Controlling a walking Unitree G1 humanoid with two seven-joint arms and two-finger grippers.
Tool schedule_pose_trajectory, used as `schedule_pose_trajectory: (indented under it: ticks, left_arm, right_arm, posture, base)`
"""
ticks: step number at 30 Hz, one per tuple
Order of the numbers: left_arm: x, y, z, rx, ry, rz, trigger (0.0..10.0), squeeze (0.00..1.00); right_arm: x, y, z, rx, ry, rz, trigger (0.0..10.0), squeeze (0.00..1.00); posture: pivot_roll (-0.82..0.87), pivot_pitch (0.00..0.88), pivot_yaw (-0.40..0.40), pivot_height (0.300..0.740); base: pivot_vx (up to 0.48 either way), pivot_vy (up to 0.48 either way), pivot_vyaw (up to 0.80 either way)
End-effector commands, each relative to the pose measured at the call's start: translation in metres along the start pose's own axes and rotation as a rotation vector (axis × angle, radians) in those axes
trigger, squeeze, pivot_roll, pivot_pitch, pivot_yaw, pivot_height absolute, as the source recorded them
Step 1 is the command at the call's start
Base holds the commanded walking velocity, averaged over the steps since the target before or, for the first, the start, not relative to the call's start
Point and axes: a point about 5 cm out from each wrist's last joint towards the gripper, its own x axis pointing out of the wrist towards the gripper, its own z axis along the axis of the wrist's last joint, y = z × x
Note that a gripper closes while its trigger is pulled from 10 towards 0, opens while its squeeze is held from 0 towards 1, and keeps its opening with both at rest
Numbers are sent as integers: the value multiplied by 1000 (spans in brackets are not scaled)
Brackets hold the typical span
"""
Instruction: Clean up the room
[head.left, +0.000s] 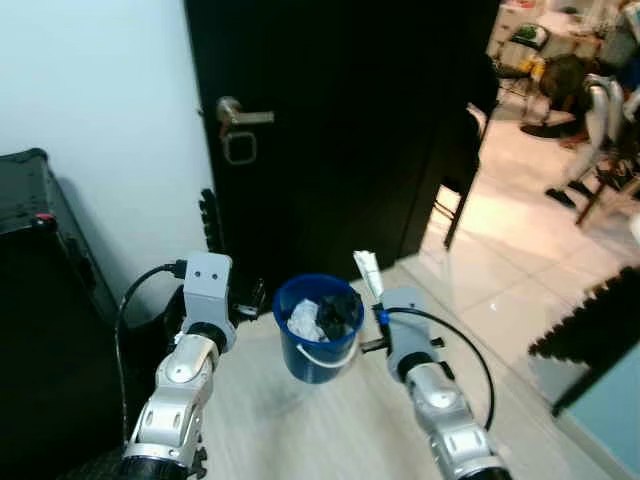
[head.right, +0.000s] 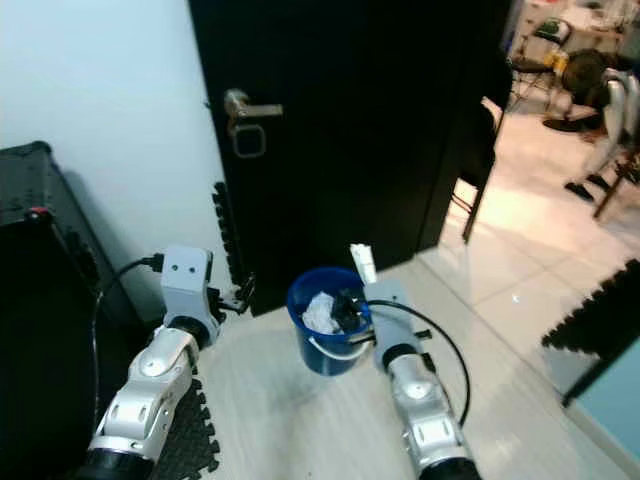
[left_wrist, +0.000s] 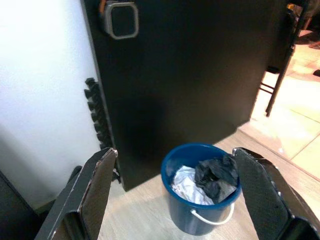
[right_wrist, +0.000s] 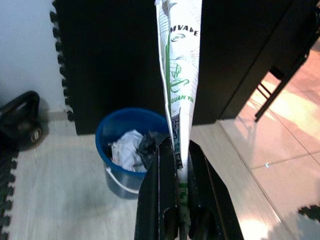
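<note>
Wrapper (right_wrist: 179, 85) is gripped by right hand (right_wrist: 181, 167) beside bucket (head.left: 318, 330) — left hand (left_wrist: 175, 195) is held open.

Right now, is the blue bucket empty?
No, the blue bucket already holds crumpled white paper and a dark crumpled piece, seen plainly from the left wrist.

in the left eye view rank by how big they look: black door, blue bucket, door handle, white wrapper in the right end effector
1. black door
2. blue bucket
3 and 4. door handle and white wrapper look alike in size; the right end effector hides part of the wrapper, so no ranking.
</note>
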Motion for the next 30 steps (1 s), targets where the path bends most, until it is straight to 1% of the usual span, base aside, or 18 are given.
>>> schedule_pose_trajectory:
  ticks: [1, 4, 10, 24, 30]
  left_arm:
    - [-2, 3, -5, 25, 28, -7, 10000, 0]
    - [-2, 3, -6, 28, 32, -15, 10000, 0]
    - [-1, 2, -7, 33, 36, -21, 10000, 0]
    - [0, 0, -5, 24, 31, -31, 10000, 0]
    - [-1, 2, -6, 27, 30, -25, 10000, 0]
  right_arm:
    - [-1, 6, -9, 18, 43, 14, 10000, 0]
    - [-1, 6, -11, 29, 55, 5, 10000, 0]
    - [-2, 3, -15, 38, 77, -13, 10000, 0]
    - [-2, 4, -16, 24, 81, -15, 10000, 0]
    - [0, 4, -15, 21, 78, -12, 10000, 0]
  posture:
    - [36, 0, -29, 740]
    - [35, 0, -27, 740]
    - [32, 0, -23, 740]
    - [31, 0, -23, 740]
    - [36, 0, -29, 740]
  base:
    - [330, 0, 0]
    - [329, 0, 0]
    - [328, 0, -800]
    - [333, 0, 0]
    - [337, 0, 0]
